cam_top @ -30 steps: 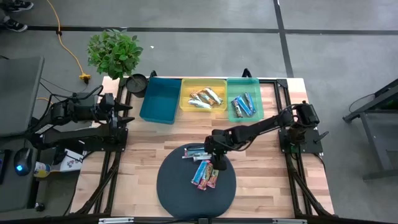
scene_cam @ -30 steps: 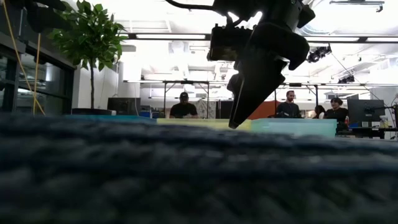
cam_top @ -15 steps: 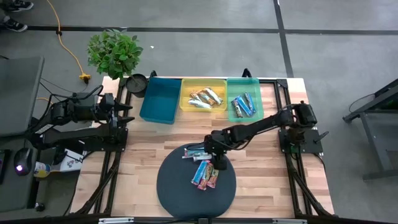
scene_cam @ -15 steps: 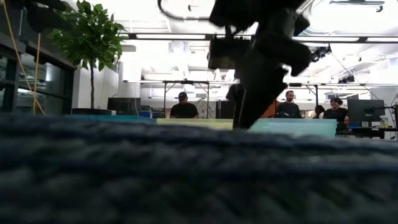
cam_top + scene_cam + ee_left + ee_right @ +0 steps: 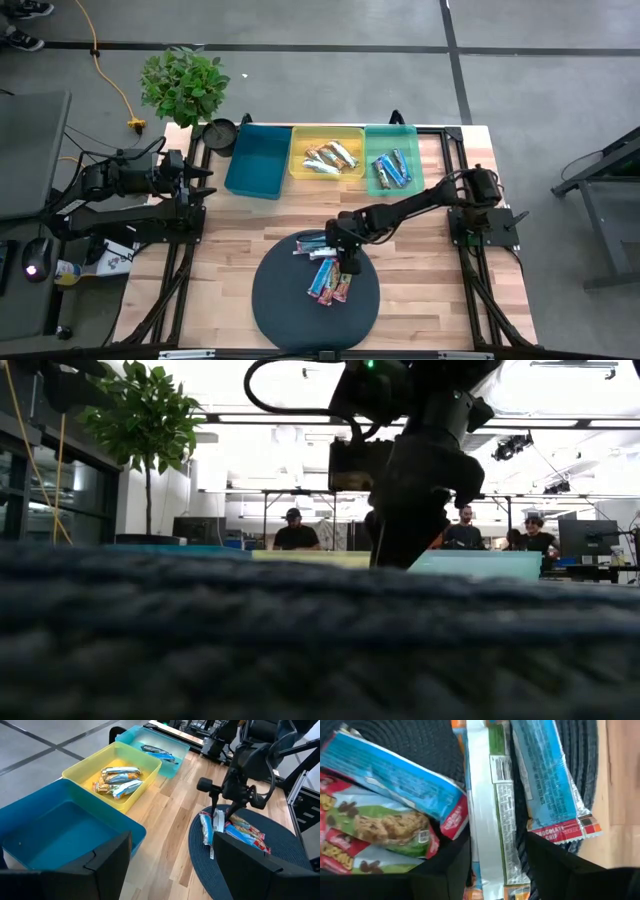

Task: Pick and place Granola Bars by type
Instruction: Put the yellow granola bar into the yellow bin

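Observation:
Several granola bars (image 5: 325, 268) lie in a loose heap on a round dark mat (image 5: 290, 310). My right gripper (image 5: 345, 262) is low over the heap, open and pointing down. In the right wrist view its fingers (image 5: 442, 870) stand on either side of a silver-white bar (image 5: 487, 810). A blue bar (image 5: 547, 780) lies beyond one finger; another blue bar (image 5: 395, 775) and pink-red bars (image 5: 365, 835) lie beyond the other. I cannot tell whether the fingers touch any bar. My left gripper (image 5: 170, 865) waits open at the table's left edge.
Three bins stand in a row along the far edge: a blue bin (image 5: 258, 160), a yellow bin (image 5: 300, 165) holding silver and orange bars, and a teal bin (image 5: 372, 150) holding blue bars. A potted plant (image 5: 185, 85) stands at the far left corner. Bare wood lies between mat and bins.
My right gripper has gone down onto the heap of bars on the mat. In the low view its fingertips have sunk out of sight behind the mat's edge. The bars have stayed where they were.

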### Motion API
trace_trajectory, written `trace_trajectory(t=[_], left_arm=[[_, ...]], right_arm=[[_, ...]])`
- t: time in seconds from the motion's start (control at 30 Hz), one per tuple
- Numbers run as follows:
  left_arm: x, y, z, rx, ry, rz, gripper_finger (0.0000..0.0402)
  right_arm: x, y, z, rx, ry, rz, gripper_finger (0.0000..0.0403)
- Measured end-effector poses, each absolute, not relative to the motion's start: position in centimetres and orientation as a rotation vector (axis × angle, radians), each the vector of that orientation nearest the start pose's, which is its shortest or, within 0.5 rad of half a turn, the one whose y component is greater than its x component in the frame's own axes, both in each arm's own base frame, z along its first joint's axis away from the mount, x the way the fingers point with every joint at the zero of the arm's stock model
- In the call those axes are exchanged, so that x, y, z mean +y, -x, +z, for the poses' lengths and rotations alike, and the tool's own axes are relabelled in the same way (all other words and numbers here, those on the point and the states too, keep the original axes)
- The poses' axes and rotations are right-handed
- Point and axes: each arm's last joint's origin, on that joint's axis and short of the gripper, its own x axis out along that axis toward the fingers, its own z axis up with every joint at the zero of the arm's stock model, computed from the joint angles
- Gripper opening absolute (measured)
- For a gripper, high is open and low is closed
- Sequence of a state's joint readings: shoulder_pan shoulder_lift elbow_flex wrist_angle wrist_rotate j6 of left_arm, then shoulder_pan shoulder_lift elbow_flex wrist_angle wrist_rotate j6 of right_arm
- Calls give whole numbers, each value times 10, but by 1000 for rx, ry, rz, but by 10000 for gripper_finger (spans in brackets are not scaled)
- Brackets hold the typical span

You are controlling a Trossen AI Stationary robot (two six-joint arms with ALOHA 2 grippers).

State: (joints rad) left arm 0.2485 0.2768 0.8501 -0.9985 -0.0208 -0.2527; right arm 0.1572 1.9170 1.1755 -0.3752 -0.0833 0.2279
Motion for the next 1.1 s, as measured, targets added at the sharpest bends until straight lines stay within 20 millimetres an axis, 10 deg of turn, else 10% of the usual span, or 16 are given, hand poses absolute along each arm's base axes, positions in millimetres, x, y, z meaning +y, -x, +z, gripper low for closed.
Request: trace_trajectory(t=[1.1], left_arm=[[7, -26, 319, 388, 296, 316, 273]], right_arm=[[62, -370, 138, 1175, -240, 83, 95]])
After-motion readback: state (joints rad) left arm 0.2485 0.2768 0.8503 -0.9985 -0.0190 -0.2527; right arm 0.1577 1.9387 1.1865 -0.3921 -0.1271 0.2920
